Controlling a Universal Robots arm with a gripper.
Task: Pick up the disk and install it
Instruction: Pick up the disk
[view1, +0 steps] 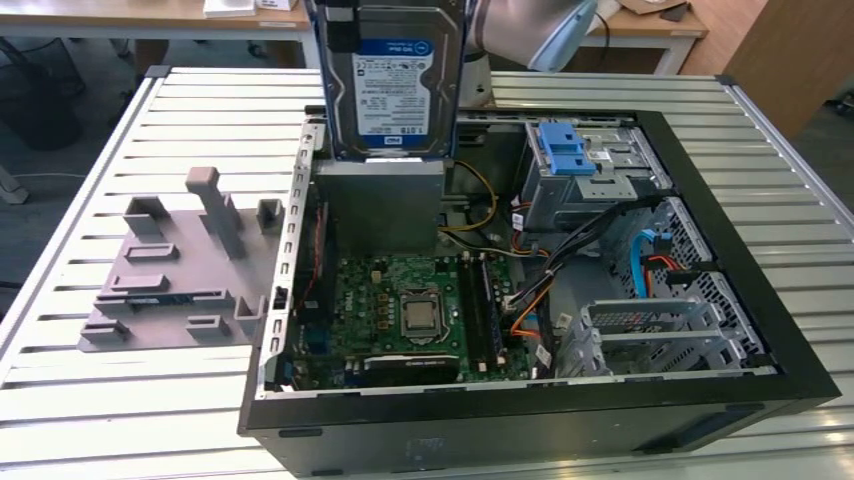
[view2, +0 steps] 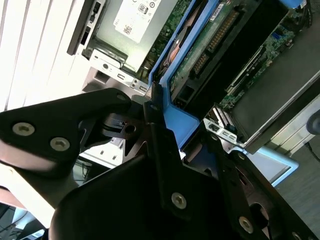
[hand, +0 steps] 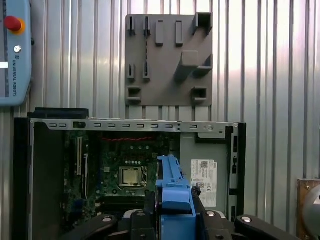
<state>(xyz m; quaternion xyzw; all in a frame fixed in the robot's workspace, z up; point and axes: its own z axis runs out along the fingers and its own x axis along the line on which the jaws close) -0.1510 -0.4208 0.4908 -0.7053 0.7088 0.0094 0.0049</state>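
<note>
The disk (view1: 390, 90) hangs upright above the back of the open computer case (view1: 747, 300), its blue-and-white label facing the exterior camera. Its lower edge is just above the grey power supply box (view1: 380, 205). My gripper (hand: 173, 206) is shut on the disk's blue bracket (hand: 172, 187), with one black finger on each side of it. In the second wrist view the black fingers (view2: 155, 125) clamp the blue bracket (view2: 187, 122), and the disk's green circuit-board side (view2: 210, 45) shows beyond them.
Inside the case lie the motherboard (view1: 407, 310) and cables, with the grey drive cage with blue latches (view1: 585, 160) at the exterior view's right. A grey fixture plate (view1: 174, 270) sits on the slatted table beside the case. A control pendant (hand: 12, 50) lies on the table.
</note>
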